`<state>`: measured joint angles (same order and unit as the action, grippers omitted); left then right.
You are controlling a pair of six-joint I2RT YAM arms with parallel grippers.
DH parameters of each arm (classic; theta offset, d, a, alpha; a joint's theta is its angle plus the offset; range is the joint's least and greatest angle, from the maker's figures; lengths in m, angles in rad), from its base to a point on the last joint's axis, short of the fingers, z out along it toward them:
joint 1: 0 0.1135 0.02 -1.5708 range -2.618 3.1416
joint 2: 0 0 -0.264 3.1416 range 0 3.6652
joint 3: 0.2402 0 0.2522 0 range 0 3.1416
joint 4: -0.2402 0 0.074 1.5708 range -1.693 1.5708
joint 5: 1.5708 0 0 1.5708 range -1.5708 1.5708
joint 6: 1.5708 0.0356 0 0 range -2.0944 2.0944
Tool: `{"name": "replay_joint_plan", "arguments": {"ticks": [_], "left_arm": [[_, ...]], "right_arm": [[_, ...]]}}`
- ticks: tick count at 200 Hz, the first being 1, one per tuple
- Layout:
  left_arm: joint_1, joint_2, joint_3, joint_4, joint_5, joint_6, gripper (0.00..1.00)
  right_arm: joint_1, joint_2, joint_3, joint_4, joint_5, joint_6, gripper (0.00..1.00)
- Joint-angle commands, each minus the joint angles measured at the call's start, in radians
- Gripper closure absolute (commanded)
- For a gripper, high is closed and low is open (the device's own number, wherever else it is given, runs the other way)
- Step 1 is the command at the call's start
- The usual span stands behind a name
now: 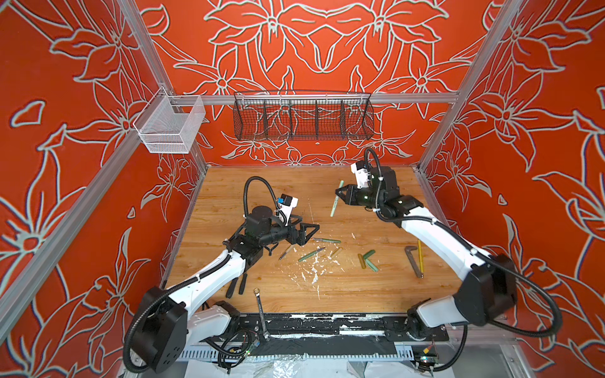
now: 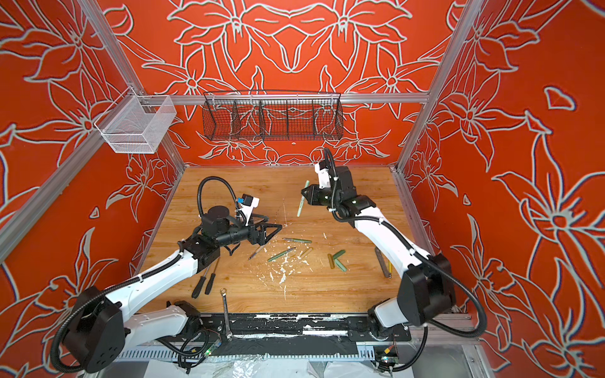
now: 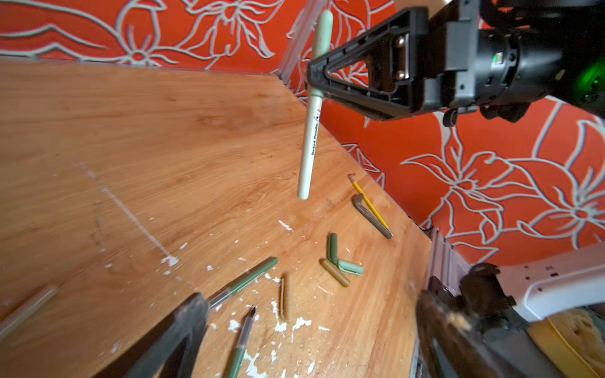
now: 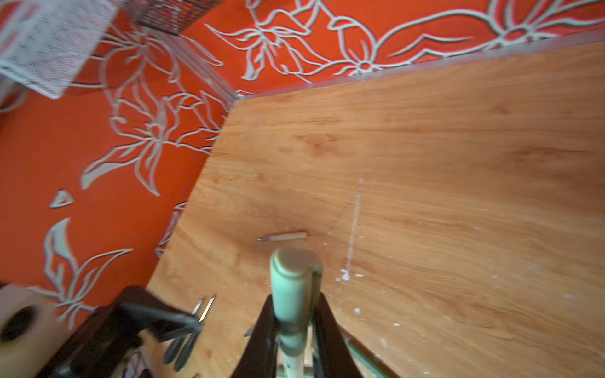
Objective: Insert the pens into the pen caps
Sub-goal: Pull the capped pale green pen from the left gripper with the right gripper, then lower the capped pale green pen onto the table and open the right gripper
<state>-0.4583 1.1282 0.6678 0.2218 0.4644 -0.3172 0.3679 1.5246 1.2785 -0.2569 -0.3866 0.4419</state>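
The left arm (image 1: 209,278) is stretched from the near left base toward the middle of the table (image 1: 248,183). Its wrist is turned so that the left end effector (image 1: 307,233) is pointed right — the jaws are spread wide, with nothing held between them. The right arm (image 1: 435,239) is reached from the near right base toward the far side, bent at the elbow. The right end effector (image 1: 339,193) is pointed left and is clamped on a pale green pen (image 1: 334,206) — the pen is held clear of the table, close to upright.
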Motion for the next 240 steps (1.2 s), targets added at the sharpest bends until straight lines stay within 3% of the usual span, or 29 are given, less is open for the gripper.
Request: {"name": "replay_joint_plan", "arguments": {"ticks": [1,63,101,123,170,197,213,240], "left_arm": [[-0.002,-0.079,0.042,-0.225,-0.197,-0.003,0.03],[-0.001,-0.179,0.192,-0.663,-0.33,0.08,0.03],[0.001,-0.217,0.223,-0.767,-0.345,0.108,0.03],[0.003,-0.233,0.22,-0.779,-0.352,0.104,0.03],[0.004,-0.228,0.196,-0.766,-0.343,0.085,0.03],[0.003,-0.199,0.188,-0.756,-0.338,0.062,0.03],[0.003,-0.185,0.181,-0.74,-0.329,0.047,0.03],[0.003,-0.16,0.182,-0.722,-0.315,0.035,0.03]], "right_arm": [[-0.053,0.138,0.11,-0.283,0.088,-0.173,0.81],[-0.11,0.418,0.368,-0.63,0.495,-0.407,0.8],[-0.137,0.603,0.518,-0.799,0.61,-0.516,0.79],[-0.145,0.67,0.567,-0.837,0.62,-0.545,0.76],[-0.154,0.711,0.612,-0.832,0.477,-0.552,0.74],[-0.153,0.711,0.611,-0.834,0.458,-0.549,0.72],[-0.154,0.702,0.605,-0.837,0.457,-0.546,0.65],[-0.153,0.651,0.58,-0.836,0.451,-0.529,0.45]]}}
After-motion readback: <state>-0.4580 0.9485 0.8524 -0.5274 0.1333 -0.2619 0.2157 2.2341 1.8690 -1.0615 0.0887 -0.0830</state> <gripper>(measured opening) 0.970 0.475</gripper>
